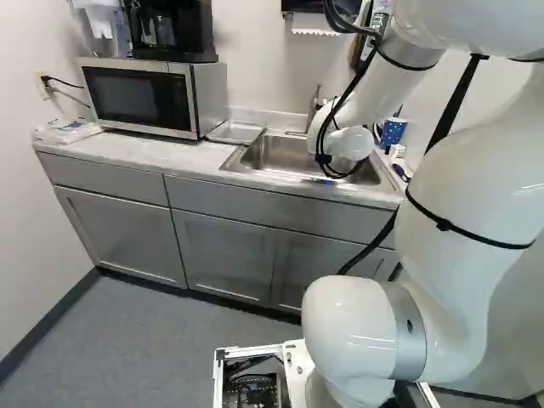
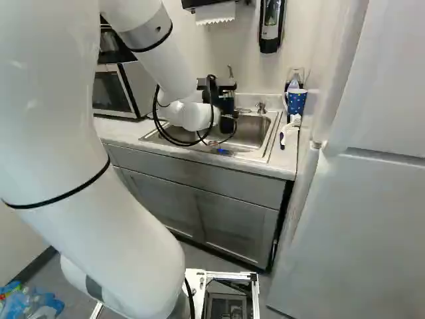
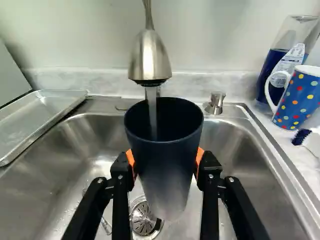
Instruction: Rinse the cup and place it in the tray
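One tapered dark cup (image 3: pixel 164 165), gripped between orange pads (image 3: pixel 200 157) of the gripper (image 2: pixel 226 104); water runs in from the domed metal faucet (image 3: pixel 150 57).

Kitchen with sink (image 3: pixel 250 165), microwave (image 1: pixel 140 96)

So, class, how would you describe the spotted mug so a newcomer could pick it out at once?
Find the sink, then the counter beside it, opposite the tray. By the bottle there stands a blue mug with coloured dots and a white handle; the cup in the hand is plain and dark.
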Robot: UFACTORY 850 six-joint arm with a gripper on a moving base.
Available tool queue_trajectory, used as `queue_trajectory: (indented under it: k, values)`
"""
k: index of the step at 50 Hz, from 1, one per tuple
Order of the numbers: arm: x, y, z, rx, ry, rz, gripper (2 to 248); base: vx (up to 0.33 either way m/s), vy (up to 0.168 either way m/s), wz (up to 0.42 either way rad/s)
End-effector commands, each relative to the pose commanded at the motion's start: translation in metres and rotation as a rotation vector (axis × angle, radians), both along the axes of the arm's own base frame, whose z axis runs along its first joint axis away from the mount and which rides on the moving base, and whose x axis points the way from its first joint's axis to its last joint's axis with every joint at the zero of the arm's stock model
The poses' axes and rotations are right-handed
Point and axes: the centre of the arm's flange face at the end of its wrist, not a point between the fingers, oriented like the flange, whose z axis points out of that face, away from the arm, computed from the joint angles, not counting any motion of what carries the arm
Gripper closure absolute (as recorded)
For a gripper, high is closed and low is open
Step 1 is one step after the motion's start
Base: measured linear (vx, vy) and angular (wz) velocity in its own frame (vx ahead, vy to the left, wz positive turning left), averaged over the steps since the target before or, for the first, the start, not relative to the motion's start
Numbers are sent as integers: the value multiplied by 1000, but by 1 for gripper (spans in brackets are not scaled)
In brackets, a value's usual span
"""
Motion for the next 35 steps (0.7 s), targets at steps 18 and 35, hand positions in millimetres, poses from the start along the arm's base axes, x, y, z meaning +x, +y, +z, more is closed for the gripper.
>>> queue_trajectory:
  k: [18, 35]
  values:
    - [0, 0, 0, 0, 0, 0, 124, 0, 0, 0]
    - [0, 0, 0, 0, 0, 0, 124, 0, 0, 0]
